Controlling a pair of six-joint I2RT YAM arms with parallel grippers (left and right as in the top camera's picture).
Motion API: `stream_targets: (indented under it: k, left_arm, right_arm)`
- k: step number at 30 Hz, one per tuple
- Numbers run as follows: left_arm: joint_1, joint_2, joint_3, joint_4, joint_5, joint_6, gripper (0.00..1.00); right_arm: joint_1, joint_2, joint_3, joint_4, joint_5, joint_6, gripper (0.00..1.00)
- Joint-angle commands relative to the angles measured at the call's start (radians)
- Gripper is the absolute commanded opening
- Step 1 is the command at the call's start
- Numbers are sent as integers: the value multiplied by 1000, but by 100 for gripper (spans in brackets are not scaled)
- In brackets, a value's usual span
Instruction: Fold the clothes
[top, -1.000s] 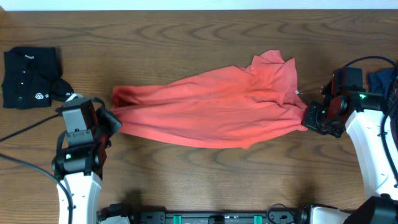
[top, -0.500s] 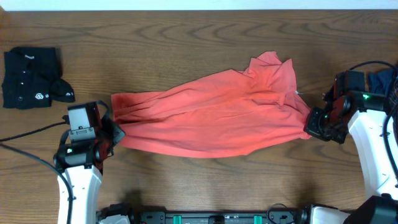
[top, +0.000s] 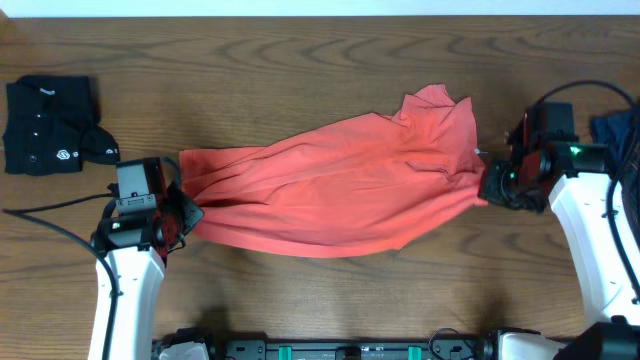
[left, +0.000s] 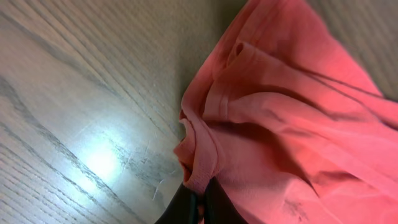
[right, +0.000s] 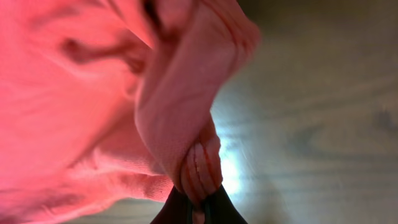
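Note:
The coral-red T-shirt (top: 330, 190) hangs bunched and stretched across the table between both arms. My left gripper (top: 187, 214) is shut on its left end, and in the left wrist view the dark fingers (left: 186, 208) pinch a hemmed fold of the shirt (left: 292, 124). At the other end my right gripper (top: 487, 188) is shut on a gathered wad of fabric. In the right wrist view that wad of shirt (right: 180, 124) bulges out just above the gripper (right: 198, 210). Any chest lettering is hidden in the folds.
A folded black buttoned shirt (top: 48, 125) lies at the far left of the wooden table (top: 300, 60). A dark blue garment (top: 614, 130) peeks out at the right edge behind the right arm. Cables trail from both arms.
The left gripper has drawn its end of the shirt slightly toward the table's front. The right gripper ended up close to where it was. Both grips held.

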Motion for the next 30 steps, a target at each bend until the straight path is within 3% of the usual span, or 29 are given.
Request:
stream_targets:
  k: [1, 16, 28, 29, 30]
  left_arm:
    - [4, 34, 20, 3, -3, 10, 6]
    - [4, 64, 20, 55, -6, 5, 6]
    - [4, 64, 20, 71, -6, -6, 6]
    - [4, 64, 20, 71, -6, -6, 6]
    - [4, 64, 20, 70, -6, -6, 6]
  right_arm:
    - [15, 7, 79, 4, 3, 8, 1]
    - [27, 331, 259, -3, -71, 13, 1]
    - [66, 391, 397, -24, -96, -4, 1]
    - [66, 402, 397, -25, -96, -4, 3]
    - [68, 414, 397, -29, -97, -4, 21]
